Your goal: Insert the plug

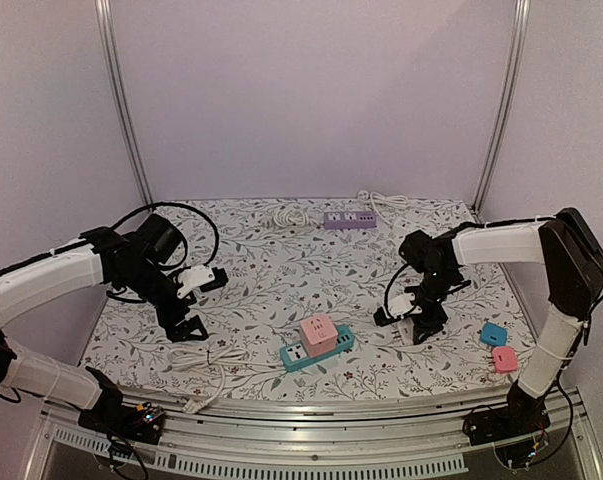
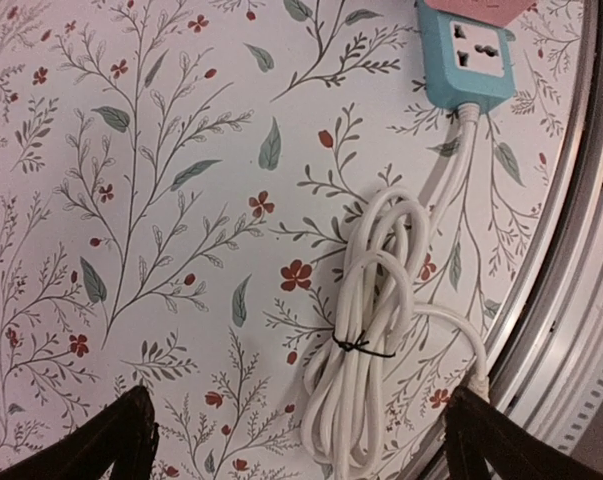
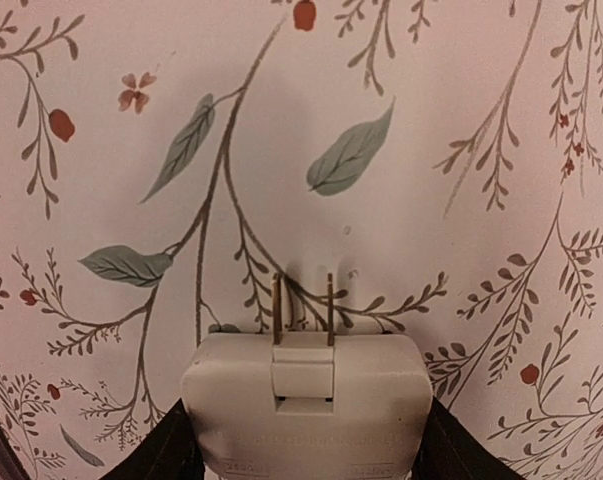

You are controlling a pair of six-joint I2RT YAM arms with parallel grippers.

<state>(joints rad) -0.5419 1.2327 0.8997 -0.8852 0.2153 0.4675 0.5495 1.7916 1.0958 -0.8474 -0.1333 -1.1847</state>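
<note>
The white plug (image 3: 306, 400) lies on the floral mat with its two metal prongs (image 3: 277, 308) pointing away from the wrist camera. My right gripper (image 3: 306, 445) is shut on it, one dark finger against each side. From above, that gripper (image 1: 421, 318) is down at the mat on the right. A teal power strip (image 1: 316, 352) carrying a pink cube adapter (image 1: 319, 333) lies at front centre. Its socket end (image 2: 466, 55) shows in the left wrist view. My left gripper (image 1: 186, 325) hovers open and empty over the strip's tied white cable bundle (image 2: 381, 330).
A purple power strip (image 1: 350, 219) with a white cord lies at the back. A small blue adapter (image 1: 494, 333) and a pink one (image 1: 504, 359) sit at the right front. The metal table rail (image 2: 581, 300) runs just beside the cable bundle.
</note>
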